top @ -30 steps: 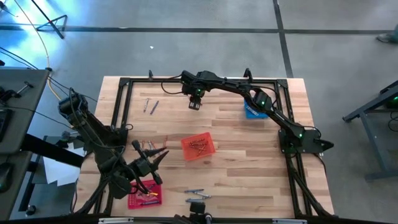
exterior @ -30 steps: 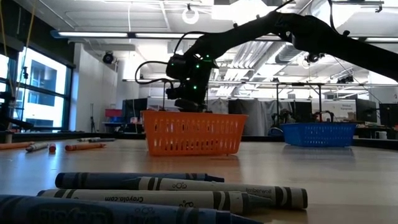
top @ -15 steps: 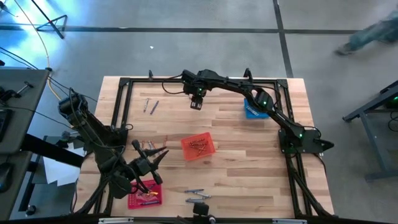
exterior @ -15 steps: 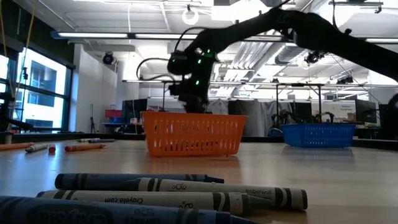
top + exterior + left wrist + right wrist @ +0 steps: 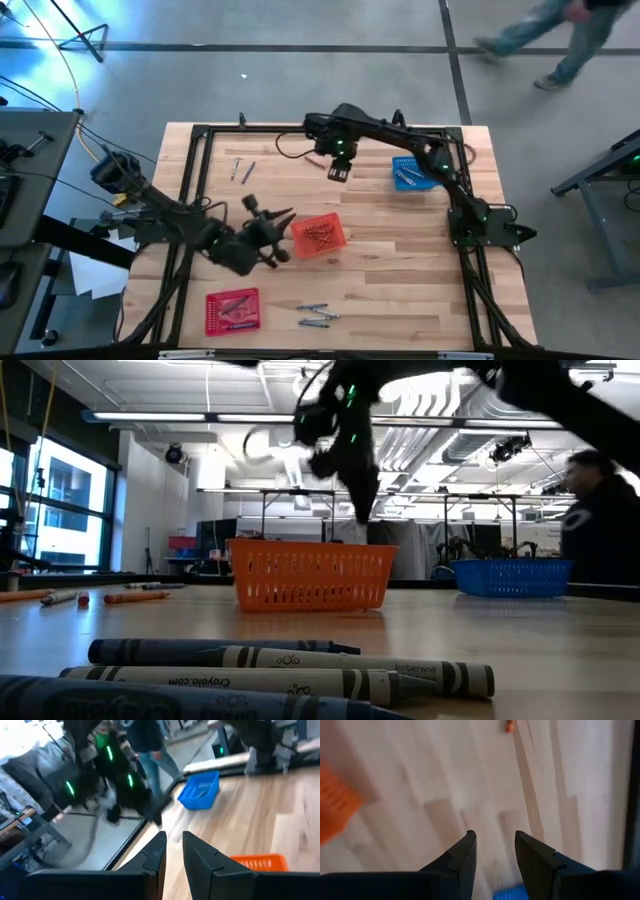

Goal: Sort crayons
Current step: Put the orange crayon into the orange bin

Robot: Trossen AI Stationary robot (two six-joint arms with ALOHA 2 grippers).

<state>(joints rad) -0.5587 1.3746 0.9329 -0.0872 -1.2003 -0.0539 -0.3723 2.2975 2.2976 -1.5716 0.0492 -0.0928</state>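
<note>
High view: the left gripper (image 5: 283,218) hovers beside the orange basket (image 5: 318,236); the right gripper (image 5: 337,172) hangs near the blue basket (image 5: 410,172). Loose crayons (image 5: 241,171) remain, apparently awaiting pickup.
Wrist views: the left gripper's fingers are nearly closed; the right gripper's stand parted, nothing between them.

One camera looks straight down on my whole table (image 5: 400,290). Another sits low, looking across it. Both see the orange basket (image 5: 318,235). Two ride my wrists, close up.
</note>
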